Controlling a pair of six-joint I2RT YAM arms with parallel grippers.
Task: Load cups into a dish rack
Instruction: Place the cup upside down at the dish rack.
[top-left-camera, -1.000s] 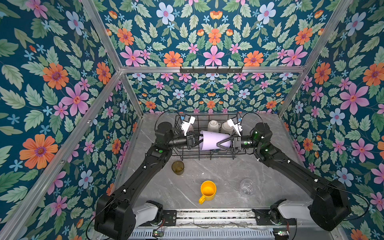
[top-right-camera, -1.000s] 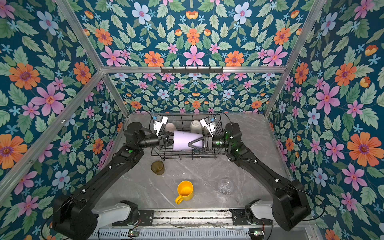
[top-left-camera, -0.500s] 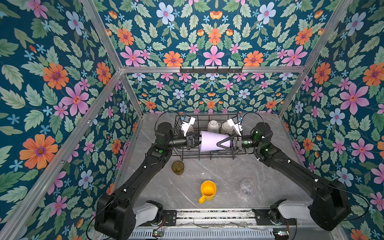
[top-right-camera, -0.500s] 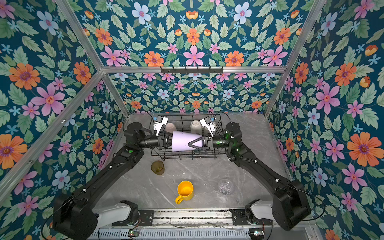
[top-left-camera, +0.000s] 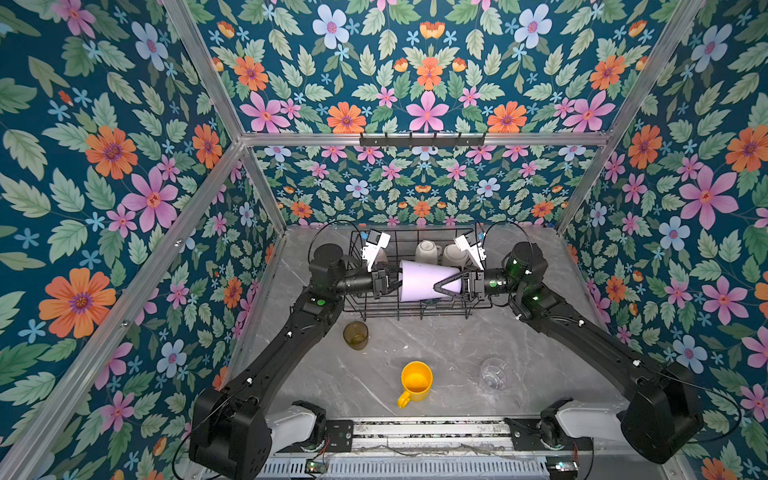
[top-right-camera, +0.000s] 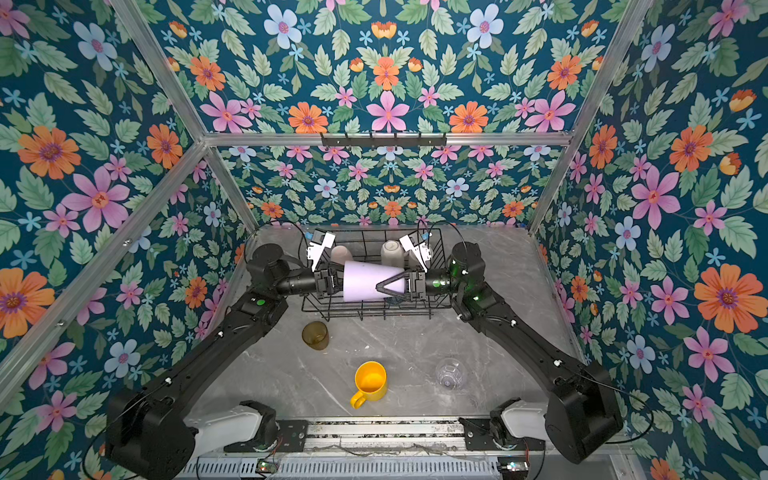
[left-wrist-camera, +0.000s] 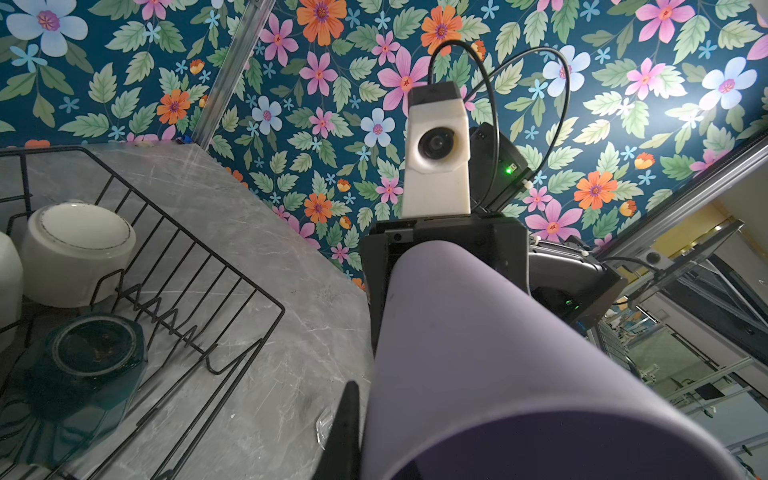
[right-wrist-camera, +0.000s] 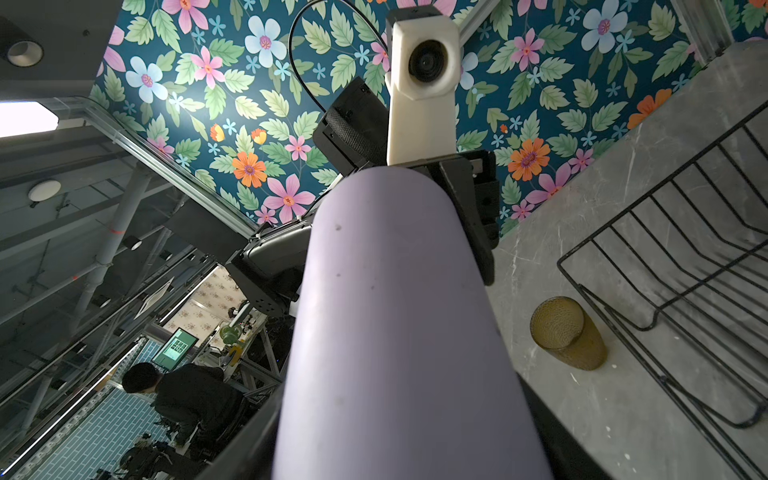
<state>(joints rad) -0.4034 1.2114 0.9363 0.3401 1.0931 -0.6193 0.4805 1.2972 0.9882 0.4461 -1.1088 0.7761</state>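
1. In front of the dish rack's left end, on the grey table (top-left-camera: 457, 345), the olive-brown tumbler (top-left-camera: 355, 334) stands upright and unloaded. Leave it alone; both your arms are busy.
2. Left gripper (top-left-camera: 394, 281): fingers clenched on the wide rim of the lilac tumbler (top-left-camera: 419, 282). The tumbler hangs on its side above the middle of the rack, mouth toward your left arm.
3. At the back of the rack, base-up: a pale pink cup (top-right-camera: 340, 253), a white mug (top-left-camera: 428, 251) and a second pale mug (top-left-camera: 451, 254) just beside it. The left wrist view adds a dark green mug (left-wrist-camera: 95, 353), also base-up. Pick a bare run of dividers before you lower anything.
4. Right gripper (top-left-camera: 440, 287): fingers closed around the tumbler's narrow base end, one above and one below. With both ends held, this reads as a mid-air hand-over or regrip.
5. To do it well:
   - Open one side only once the other's hold is sure.
   - The body tapers, so a squeeze near the base may push it out; seat the fingers further up the wall.
   - Don't pull the arms apart while both hold.
   - Then turn it mouth-down and lower it clear of the mugs.
6. Right and front, well apart from the rack: the yellow mug (top-left-camera: 415, 380) and clear glass (top-left-camera: 492, 372) wait on the table.
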